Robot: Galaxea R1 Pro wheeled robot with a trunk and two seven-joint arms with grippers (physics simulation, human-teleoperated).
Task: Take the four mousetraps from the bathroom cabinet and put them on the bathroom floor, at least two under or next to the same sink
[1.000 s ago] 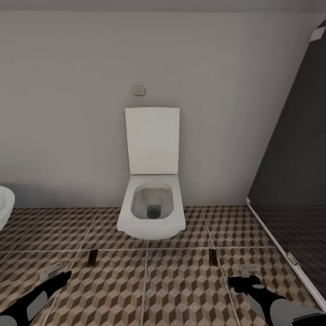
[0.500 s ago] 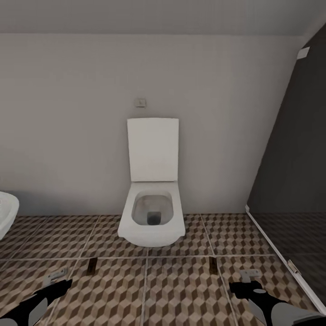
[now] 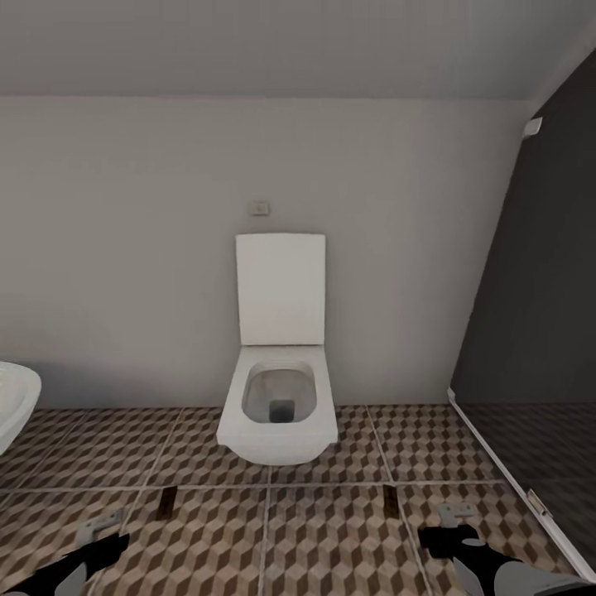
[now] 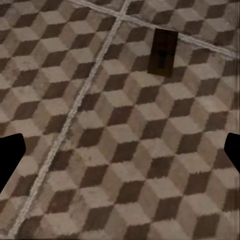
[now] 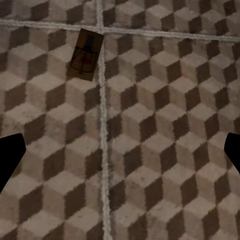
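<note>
Two mousetraps are lying flat on the bathroom floor (image 3: 331,538), the cube-pattern tile. The left mousetrap (image 3: 167,502) sits just past a grout line, out in front of the toilet (image 3: 278,406) and off toward its left side. The right mousetrap (image 3: 389,497) is on the other side, right by a grout line too. The left wrist view looks straight down on one trap (image 4: 163,52), and the right wrist view on the other (image 5: 86,54), which touches a grout line.

The left gripper (image 3: 103,523) hangs low over the tiles near the left trap, jaws spread wide and empty. The right gripper (image 3: 457,511) is the same deal near the other one, wide open, nothing in it.

A white basin edge (image 3: 15,401) pokes in at far left, and a dark glass panel (image 3: 538,331) stands at right.
</note>
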